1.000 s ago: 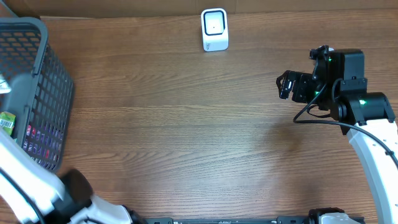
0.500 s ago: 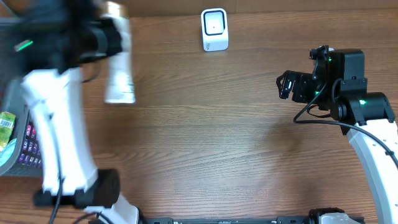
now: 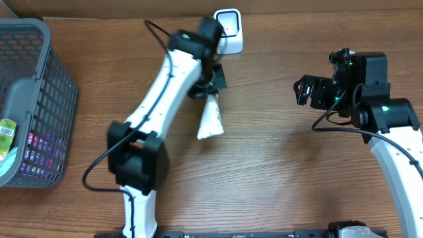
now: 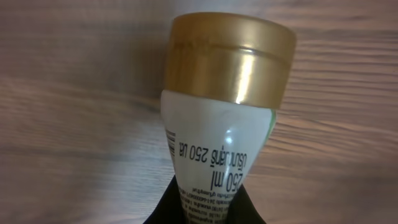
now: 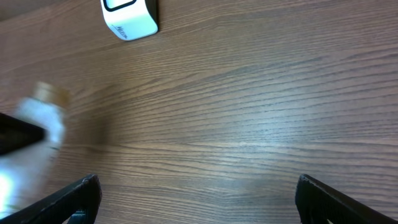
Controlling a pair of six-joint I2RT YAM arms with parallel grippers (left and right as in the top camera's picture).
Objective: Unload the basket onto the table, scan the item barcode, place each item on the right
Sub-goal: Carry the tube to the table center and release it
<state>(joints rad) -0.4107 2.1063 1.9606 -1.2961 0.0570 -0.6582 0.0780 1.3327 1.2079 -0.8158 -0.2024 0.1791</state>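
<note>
Item: white 250 ml bottle (image 3: 209, 119) with a gold cap (image 4: 230, 59), over the middle of the wooden table (image 3: 264, 178).
Left gripper (image 3: 211, 87): clamped on the bottle's middle.
Long axis: runs from the claw toward the table's near edge, flat end leading, away from the scanner.
Barcode scanner (image 3: 228, 30): at the far edge, just behind the left wrist.
Right gripper (image 3: 304, 90): jaws wide apart, empty, well off to the right.
Nearer arm: left, judged to bring the bottle to the scanner.
</note>
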